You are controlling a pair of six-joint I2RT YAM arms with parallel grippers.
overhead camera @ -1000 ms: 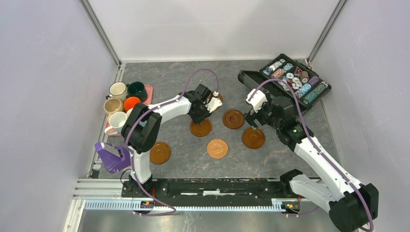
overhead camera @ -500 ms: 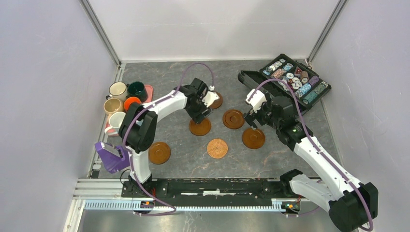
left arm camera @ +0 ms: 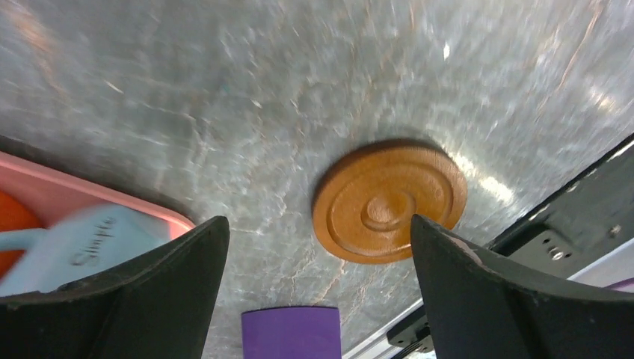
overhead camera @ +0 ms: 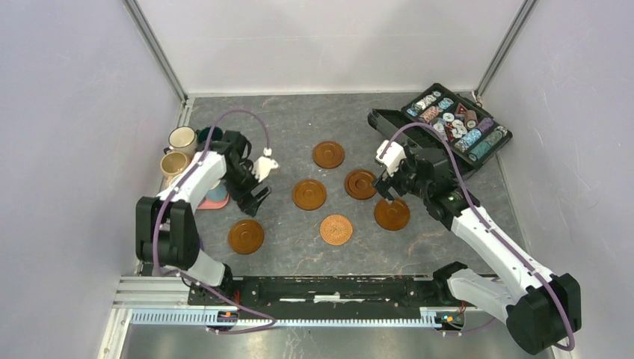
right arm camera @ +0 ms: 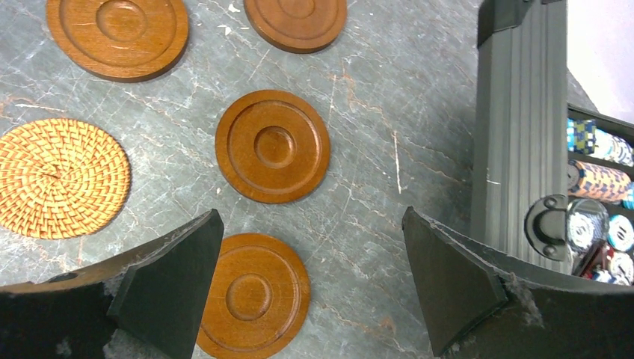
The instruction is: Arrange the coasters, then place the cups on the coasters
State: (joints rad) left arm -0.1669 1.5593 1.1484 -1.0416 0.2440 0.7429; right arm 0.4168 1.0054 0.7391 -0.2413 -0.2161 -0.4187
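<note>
Now, left fingers wide open, nothing held, up above one brown coaster at the near left of the tabletop. Just beside, a pink tray with a light blue cup. Then right fingers wide open too, nothing held, over two more coasters, a woven coaster near them. Six in all, flat across the middle. Other cups at the far left by the tray. Dark chip case at the far right.
</note>
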